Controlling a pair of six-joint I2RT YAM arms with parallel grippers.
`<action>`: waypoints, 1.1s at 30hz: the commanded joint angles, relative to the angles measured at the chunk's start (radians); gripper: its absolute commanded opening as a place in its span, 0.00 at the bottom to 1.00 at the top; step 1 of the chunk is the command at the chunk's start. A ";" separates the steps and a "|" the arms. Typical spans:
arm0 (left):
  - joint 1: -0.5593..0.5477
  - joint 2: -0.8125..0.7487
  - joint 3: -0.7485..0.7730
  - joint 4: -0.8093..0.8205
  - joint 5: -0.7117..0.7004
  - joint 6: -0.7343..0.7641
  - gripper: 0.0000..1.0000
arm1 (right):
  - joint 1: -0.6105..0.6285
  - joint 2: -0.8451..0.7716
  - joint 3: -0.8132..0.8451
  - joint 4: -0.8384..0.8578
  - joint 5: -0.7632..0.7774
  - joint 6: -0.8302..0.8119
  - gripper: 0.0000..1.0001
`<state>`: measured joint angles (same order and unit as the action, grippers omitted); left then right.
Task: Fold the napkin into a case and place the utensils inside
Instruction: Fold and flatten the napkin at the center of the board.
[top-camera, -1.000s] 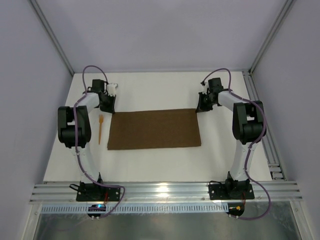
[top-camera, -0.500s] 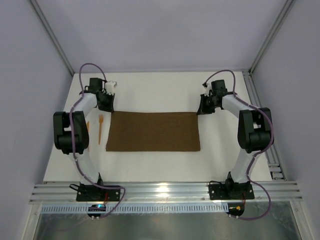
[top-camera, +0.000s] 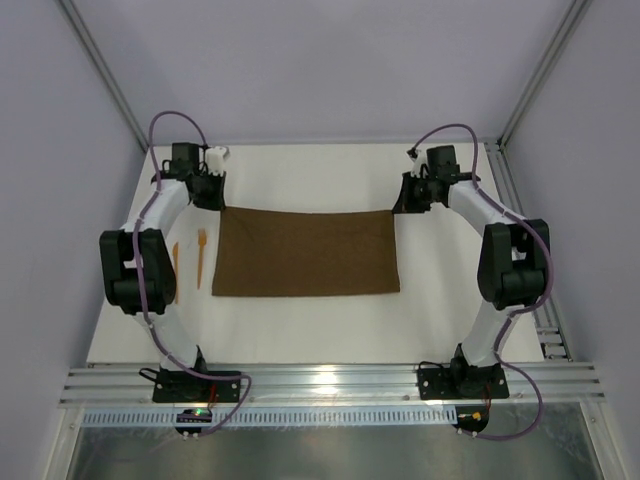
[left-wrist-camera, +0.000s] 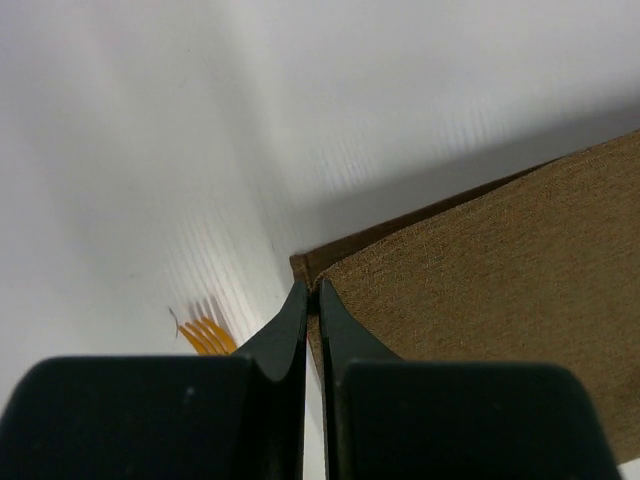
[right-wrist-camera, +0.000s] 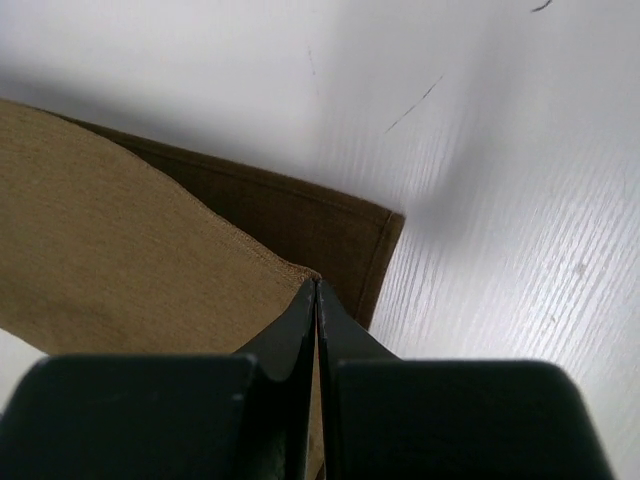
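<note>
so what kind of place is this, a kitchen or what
Probably a robot lab test cell, not a kitchen: a white table walled by plain panels, with an aluminium rail at its near edge holding the left arm and right arm.

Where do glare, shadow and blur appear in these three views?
Top external view: bright glare on the metal rail at the near edge. Left wrist view: the left tool is dark and out of focus; a grey shadow lies beyond the napkin. Right wrist view: the right tool is blurred, the napkin's weave soft.
</note>
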<state>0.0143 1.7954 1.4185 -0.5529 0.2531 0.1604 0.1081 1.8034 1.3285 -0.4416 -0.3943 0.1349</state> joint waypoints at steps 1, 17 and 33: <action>0.000 0.106 0.062 -0.002 -0.006 -0.015 0.00 | -0.013 0.101 0.083 -0.012 0.026 0.009 0.03; -0.004 0.216 0.080 -0.022 -0.028 0.011 0.03 | -0.015 0.238 0.120 -0.042 0.066 -0.001 0.03; -0.154 -0.154 -0.194 -0.244 -0.095 0.123 0.27 | 0.240 -0.219 -0.175 -0.063 0.315 0.000 0.39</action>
<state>-0.0868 1.6951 1.2991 -0.6525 0.1379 0.2157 0.2466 1.7168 1.2671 -0.5060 -0.0868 0.1093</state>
